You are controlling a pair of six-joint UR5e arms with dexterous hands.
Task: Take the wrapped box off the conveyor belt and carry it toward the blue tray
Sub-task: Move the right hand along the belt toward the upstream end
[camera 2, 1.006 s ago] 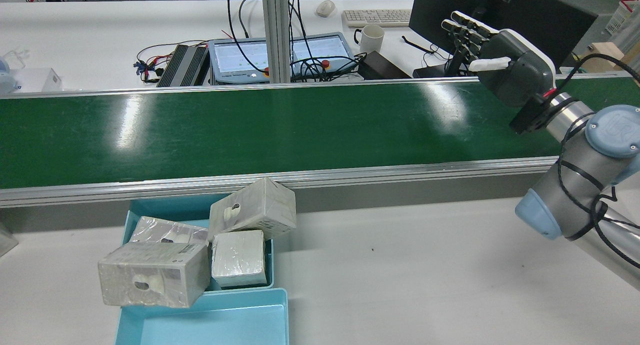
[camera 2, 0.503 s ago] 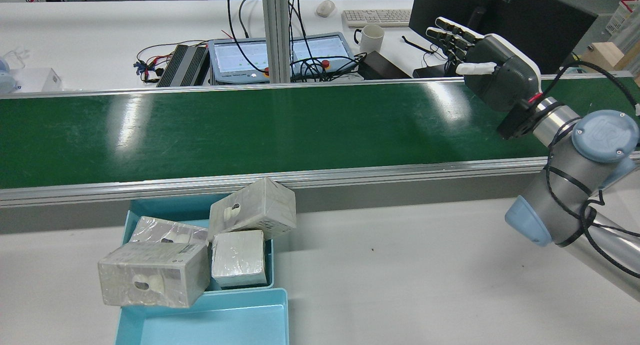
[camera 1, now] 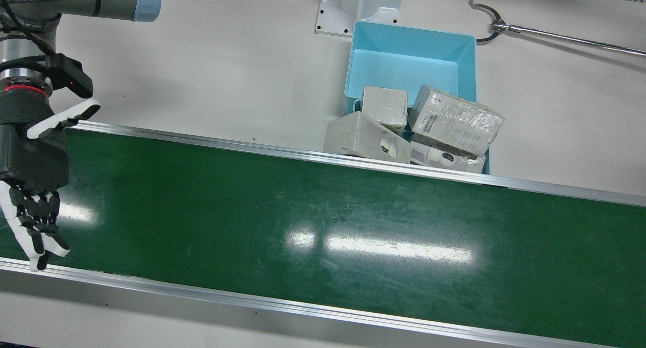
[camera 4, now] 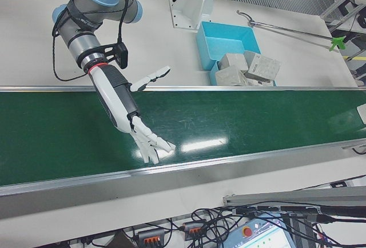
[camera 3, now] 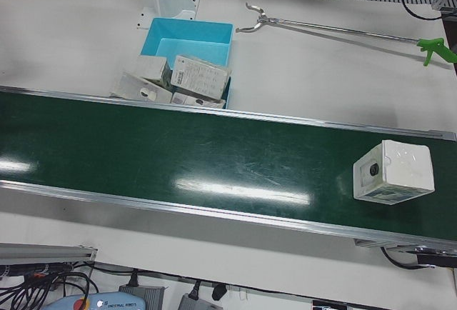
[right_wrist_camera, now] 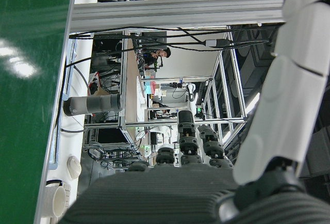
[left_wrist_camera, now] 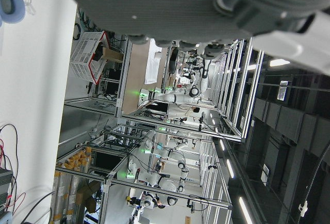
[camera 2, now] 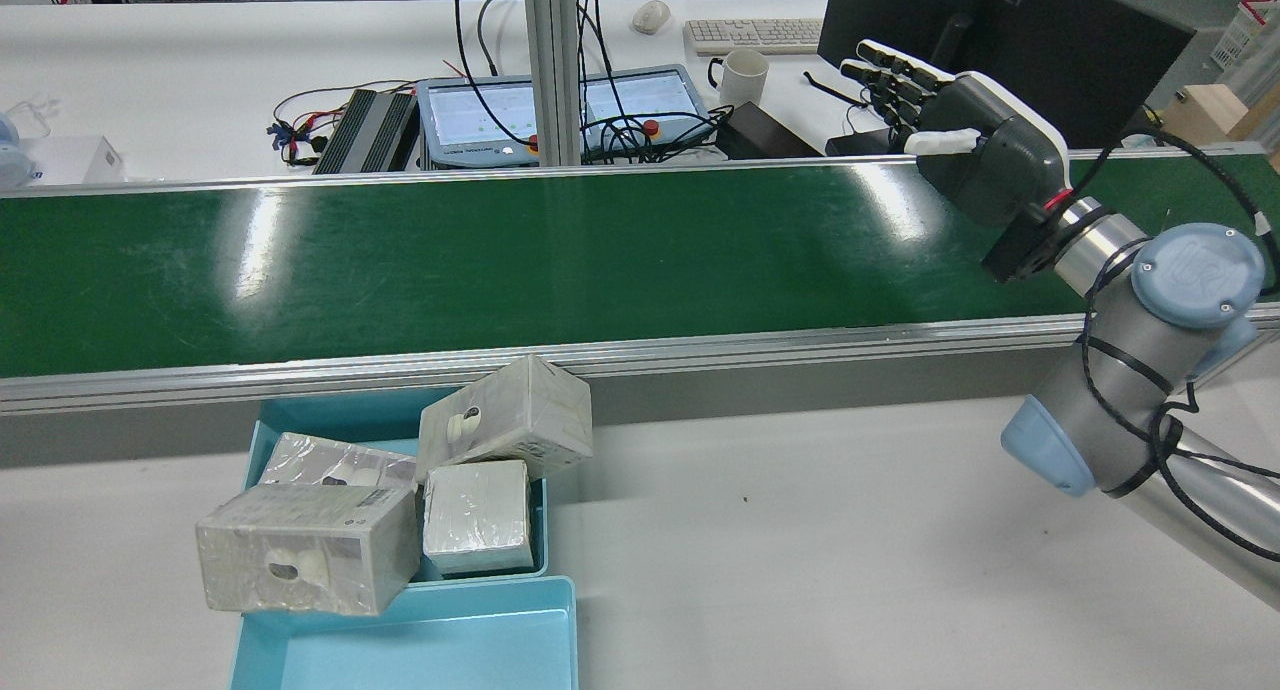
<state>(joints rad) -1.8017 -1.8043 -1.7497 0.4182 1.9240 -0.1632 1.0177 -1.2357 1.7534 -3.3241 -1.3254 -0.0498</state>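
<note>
A wrapped white box (camera 3: pixel 394 173) with a round hole in one side lies on the green conveyor belt (camera 3: pixel 178 153) toward its right end in the left-front view, with no hand near it. My right hand (camera 2: pixel 975 145) hovers open over the belt's (camera 2: pixel 500 260) other end, fingers spread and empty; it also shows as the right hand (camera 1: pixel 33 171) and the right hand (camera 4: pixel 123 102). The blue tray (camera 1: pixel 411 60) sits beside the belt; next to it, several wrapped boxes (camera 1: pixel 454 118) are piled. Of my left hand (left_wrist_camera: pixel 170 2) only the palm's underside shows.
A long metal grabber tool (camera 1: pixel 555 35) lies on the white table past the tray. Behind the belt in the rear view stand a mug (camera 2: pixel 740 75), tablets (camera 2: pixel 560 110), cables and a monitor (camera 2: pixel 1000 10). One piled box (camera 2: pixel 505 415) leans against the belt's rail.
My right hand has moved left and a little lower along the far side of the belt, still open. The piled boxes have not moved.
</note>
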